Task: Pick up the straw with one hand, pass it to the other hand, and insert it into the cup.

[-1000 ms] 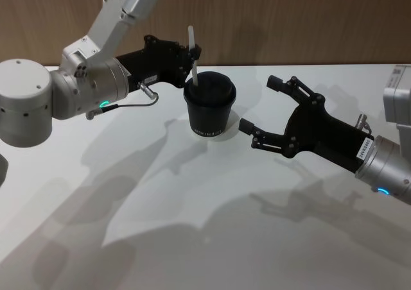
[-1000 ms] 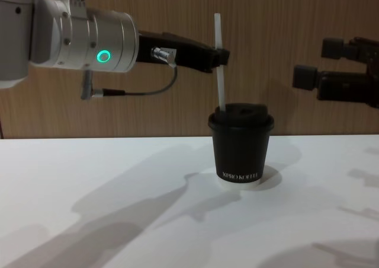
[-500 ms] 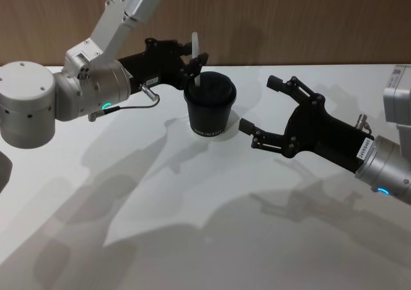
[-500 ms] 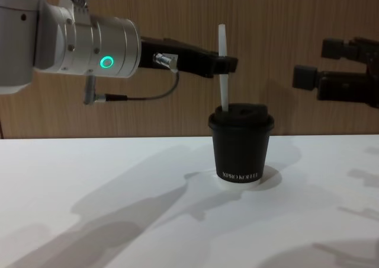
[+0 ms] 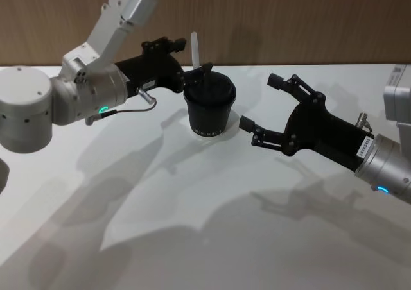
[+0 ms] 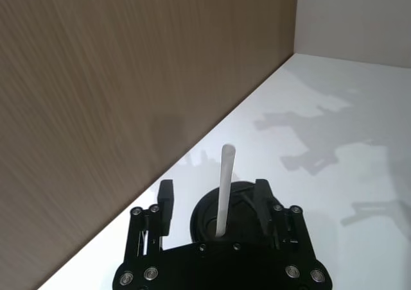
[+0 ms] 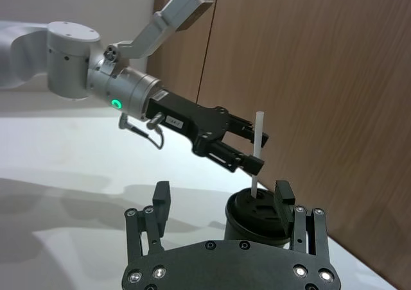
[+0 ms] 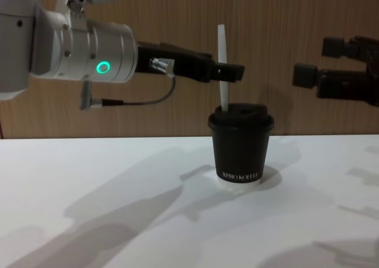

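Note:
The black cup (image 5: 210, 110) (image 8: 240, 152) stands on the white table with the white straw (image 5: 195, 48) (image 8: 222, 66) upright in its lid. My left gripper (image 5: 196, 56) (image 8: 225, 66), on the silver wrist with the green ring, hovers above the lid and is open. In the left wrist view its fingers (image 6: 167, 200) stand well apart on either side of the straw (image 6: 225, 187), not touching it. My right gripper (image 5: 259, 102) (image 8: 314, 60), black and blocky, hangs open and empty to the right of the cup. The right wrist view shows cup (image 7: 257, 216) and straw (image 7: 257, 149) ahead.
A wooden wall (image 5: 289, 20) runs along the table's far edge just behind the cup. A thin black cable (image 8: 142, 99) loops under the left wrist. The white table (image 5: 192, 226) spreads bare toward me.
My left gripper has opened and let go of the straw, which now sits lower in the lid. The right arm has not moved.

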